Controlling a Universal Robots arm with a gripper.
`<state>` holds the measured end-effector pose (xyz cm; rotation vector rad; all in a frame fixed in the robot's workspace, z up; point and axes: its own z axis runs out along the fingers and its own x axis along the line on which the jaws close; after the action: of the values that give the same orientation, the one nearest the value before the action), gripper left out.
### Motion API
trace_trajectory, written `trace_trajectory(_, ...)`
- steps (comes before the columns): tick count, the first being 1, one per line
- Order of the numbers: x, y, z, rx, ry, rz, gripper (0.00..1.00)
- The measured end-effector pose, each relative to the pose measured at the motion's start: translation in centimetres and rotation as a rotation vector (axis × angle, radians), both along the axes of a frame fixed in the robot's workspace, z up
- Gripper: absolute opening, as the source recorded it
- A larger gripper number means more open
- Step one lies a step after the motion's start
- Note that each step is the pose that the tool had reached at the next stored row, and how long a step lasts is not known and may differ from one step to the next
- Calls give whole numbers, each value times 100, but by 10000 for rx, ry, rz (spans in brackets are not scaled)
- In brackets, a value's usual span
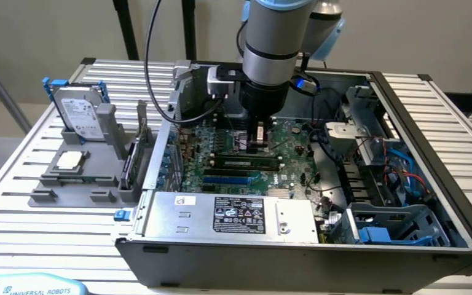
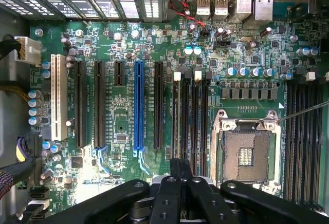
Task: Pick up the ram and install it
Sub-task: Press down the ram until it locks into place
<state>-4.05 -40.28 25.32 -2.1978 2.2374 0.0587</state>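
Down inside the open computer case (image 1: 432,123) hangs my claw (image 1: 257,146), over the green motherboard (image 1: 219,132). In the wrist view my claw (image 2: 180,162) shows its two fingertips pressed together, with nothing that I can see between them. My dark finger links cover the board edge nearest the camera.

The ram (image 1: 240,163) stands on edge in a black slot, just beyond the silver power supply (image 1: 236,215) and running along its far edge. My fingertips are just above the ram, on the side away from the power supply; I cannot tell whether they touch it. From the wrist the memory slots (image 2: 190,116) are seen from above, and I cannot pick the stick out among them.

Well off from the power supply, toward the exterior view's left, a grey holder (image 1: 43,196) carries a hard drive (image 1: 80,114), a square processor chip (image 1: 68,160) and an upright expansion card (image 1: 137,153)
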Motion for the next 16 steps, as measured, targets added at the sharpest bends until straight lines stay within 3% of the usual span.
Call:
trace_trajectory(9,-9,0,-8,0,0,-2,11)
trace_trajectory(16,-31,0,-124,1,0,0,11)
